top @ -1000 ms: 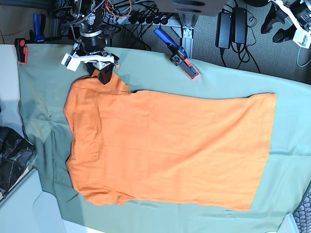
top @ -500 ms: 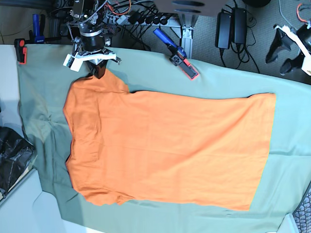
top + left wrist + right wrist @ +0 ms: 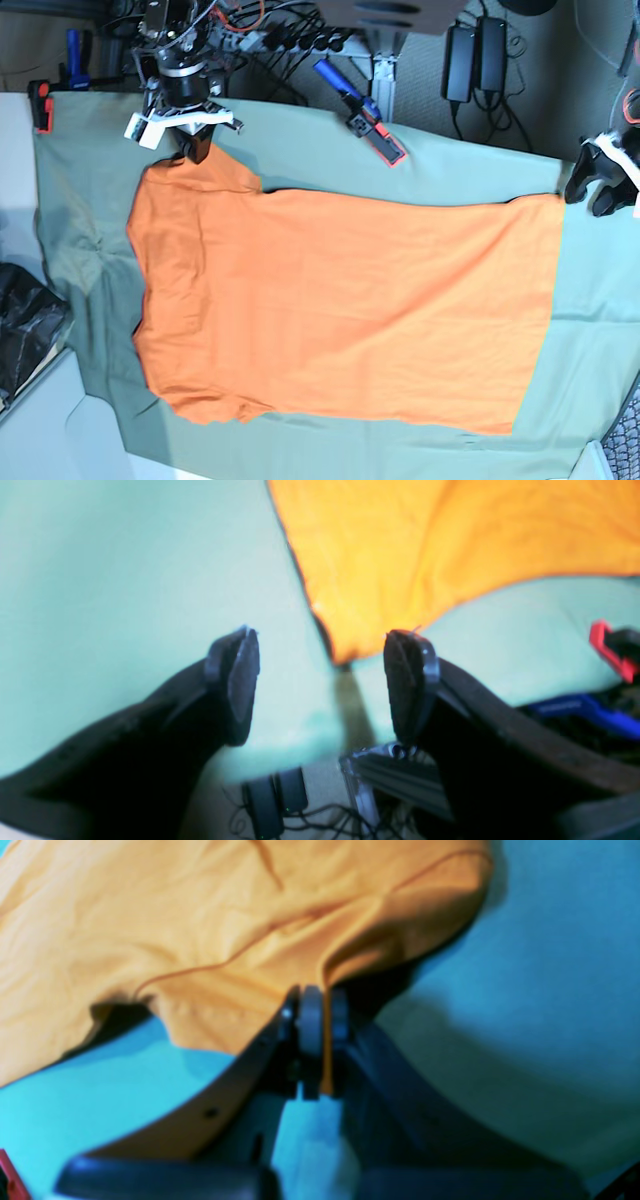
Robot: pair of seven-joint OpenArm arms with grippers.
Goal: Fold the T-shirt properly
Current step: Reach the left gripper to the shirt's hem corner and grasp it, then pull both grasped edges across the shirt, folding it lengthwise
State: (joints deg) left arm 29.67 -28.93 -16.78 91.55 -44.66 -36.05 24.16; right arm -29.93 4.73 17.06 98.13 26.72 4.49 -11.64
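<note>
The orange T-shirt (image 3: 340, 310) lies spread flat on the grey-green table cloth (image 3: 90, 190), collar end at the left, hem at the right. At the top left my right gripper (image 3: 196, 150) is shut on the edge of the upper sleeve. In the right wrist view a strip of orange T-shirt (image 3: 200, 930) is pinched between the closed pads of the right gripper (image 3: 315, 1005), and the sleeve is lifted a little. At the right, my left gripper (image 3: 592, 192) hangs open just beyond the hem's upper corner. In the left wrist view that corner of the T-shirt (image 3: 425, 545) points into the gap of the left gripper (image 3: 325, 650).
A blue and red clamp (image 3: 365, 115) grips the cloth's far edge. Another red clamp (image 3: 42, 105) sits at the far left corner. A black bag (image 3: 25, 330) lies off the table's left side. Power bricks (image 3: 478, 50) and cables lie behind the table.
The right gripper has shut on the sleeve edge. The left arm has come down from the far right to the hem's upper corner, jaws open.
</note>
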